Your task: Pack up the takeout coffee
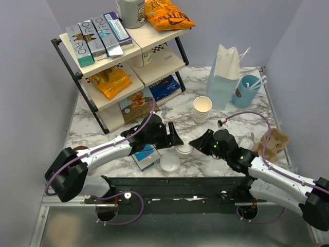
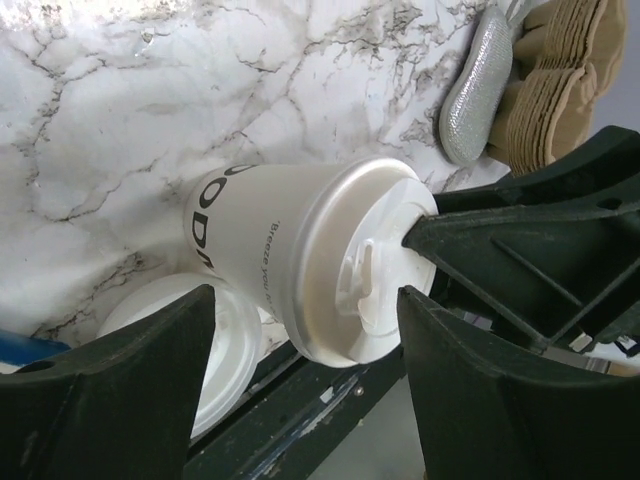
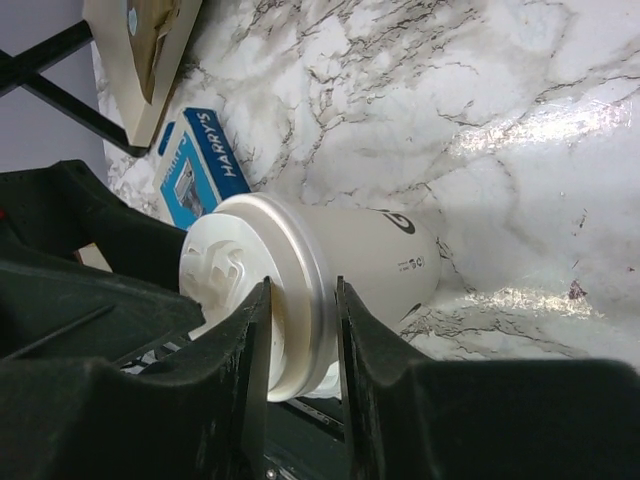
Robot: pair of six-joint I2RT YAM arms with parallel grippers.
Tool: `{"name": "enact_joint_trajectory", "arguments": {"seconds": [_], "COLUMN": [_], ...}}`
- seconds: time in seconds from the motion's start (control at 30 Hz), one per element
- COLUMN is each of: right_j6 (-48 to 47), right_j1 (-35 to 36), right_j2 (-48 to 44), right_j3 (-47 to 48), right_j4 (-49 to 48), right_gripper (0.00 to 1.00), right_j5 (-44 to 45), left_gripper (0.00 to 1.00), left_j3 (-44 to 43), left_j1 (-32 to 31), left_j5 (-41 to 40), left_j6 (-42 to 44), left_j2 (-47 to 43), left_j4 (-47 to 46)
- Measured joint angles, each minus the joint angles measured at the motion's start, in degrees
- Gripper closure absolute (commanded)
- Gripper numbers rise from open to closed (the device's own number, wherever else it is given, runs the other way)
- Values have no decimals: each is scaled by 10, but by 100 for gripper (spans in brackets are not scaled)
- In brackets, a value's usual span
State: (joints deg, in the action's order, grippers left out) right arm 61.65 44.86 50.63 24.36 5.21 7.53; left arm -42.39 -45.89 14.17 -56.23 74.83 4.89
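**Right arm has the coffee by its lid; left arm stands off**

You are at the pick-up. The takeout coffee is on the marble table in the near middle, just ahead of the arm bases. A loose lid lies just beside it on the near left. I cannot tell whether the cup's base has left the marble.

Your right gripper reaches in low from the right. Its jaws are narrow and pinch the rim of the sip lid, one finger on each side. Your left gripper reaches in from the opposite side with its jaws wide. It has a finger on each side of the cup, both clear of it, and holds nothing. The two wrists nearly meet over the cup.

By my reading, the packing proper is not yet begun. The cup is well apart from the pale blue paper bag at the back right and from the cardboard cup carrier at the right edge. Either could be where it goes.

The next move calls for closing your left gripper on the cup from its side, while the right keeps its hold. Mind the hold: a grip on the lid rim alone may pop the lid off or let the cup tilt, so go slowly.
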Motion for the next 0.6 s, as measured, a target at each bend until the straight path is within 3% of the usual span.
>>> {"name": "enact_joint_trajectory", "arguments": {"seconds": [0.13,0.4,0.43,0.6], "right_j6": [6,19,21,24], "right_j1": [2,2,2,2], "right_j2": [-1,-9,-10,-24], "right_j3": [-1,-12,-15,-52], "right_j4": [0,-9,-13,-66], "right_gripper": [99,99,99,99], "right_j5": [7,22,23,34], "left_gripper": [47,66,74,78], "left_j3": [0,0,1,14], "left_j1": [0,2,2,4], "left_j5": [0,9,9,9], "left_j6": [-9,-20,-20,-21], "left_j2": [24,39,40,41], "left_j4": [-22,-56,-59,-86]}}
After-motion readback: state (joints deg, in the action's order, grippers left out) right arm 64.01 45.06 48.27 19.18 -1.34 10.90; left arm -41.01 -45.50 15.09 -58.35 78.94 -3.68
